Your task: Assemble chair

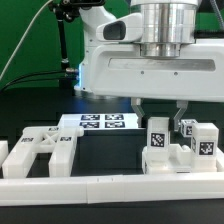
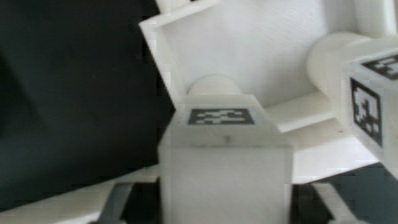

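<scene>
My gripper point(image 1: 159, 114) hangs over a cluster of white chair parts point(image 1: 178, 152) at the exterior view's right. It is partly closed. Its fingers point(image 1: 139, 107) straddle an upright square leg point(image 1: 157, 135) with a tag on it. In the wrist view the gripper point(image 2: 226, 206) has that leg point(image 2: 224, 150) between its jaws, with a finger against each side. A flat white slab point(image 2: 240, 50) lies beyond the leg. Another tagged block point(image 2: 366, 92) stands beside it.
A white chair frame part with bars point(image 1: 40, 155) lies at the exterior view's left. The marker board point(image 1: 100, 122) lies on the black table behind it. A low white rim wall point(image 1: 110, 190) runs along the front. The arm's large white body point(image 1: 150, 65) hangs above.
</scene>
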